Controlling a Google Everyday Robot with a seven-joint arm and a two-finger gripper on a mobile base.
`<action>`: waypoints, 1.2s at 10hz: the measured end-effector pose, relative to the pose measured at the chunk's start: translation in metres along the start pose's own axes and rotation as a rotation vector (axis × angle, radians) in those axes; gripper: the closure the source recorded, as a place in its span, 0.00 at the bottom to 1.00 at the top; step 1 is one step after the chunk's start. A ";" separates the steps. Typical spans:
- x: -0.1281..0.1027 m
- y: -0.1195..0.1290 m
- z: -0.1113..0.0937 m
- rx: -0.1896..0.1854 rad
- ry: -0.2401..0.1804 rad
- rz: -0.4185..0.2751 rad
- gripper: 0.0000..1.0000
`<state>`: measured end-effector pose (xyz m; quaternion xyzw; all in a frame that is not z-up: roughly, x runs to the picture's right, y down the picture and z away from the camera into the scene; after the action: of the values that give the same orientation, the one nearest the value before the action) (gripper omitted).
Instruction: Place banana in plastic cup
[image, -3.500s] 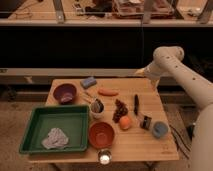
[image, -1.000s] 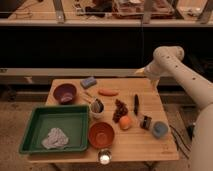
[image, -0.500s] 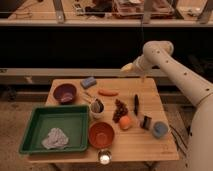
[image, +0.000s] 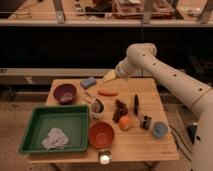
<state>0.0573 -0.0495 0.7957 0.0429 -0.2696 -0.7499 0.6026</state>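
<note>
Evidently the claw (image: 109, 76) (spread wide, empty) hovers over the table (image: 156, 100).

No text, label, brand, number or sign can be read anywhere in this view. The gripper (image: 110, 76) hangs over the far edge of the table (image: 145, 146), about midway along that edge, and no marking can be read on it either.
</note>
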 end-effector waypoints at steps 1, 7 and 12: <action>-0.006 -0.010 0.001 0.010 -0.004 -0.078 0.20; -0.008 -0.024 0.007 0.033 -0.018 -0.209 0.20; 0.016 -0.104 0.066 0.093 -0.056 -0.362 0.20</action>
<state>-0.0646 -0.0275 0.8084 0.0977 -0.3086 -0.8336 0.4475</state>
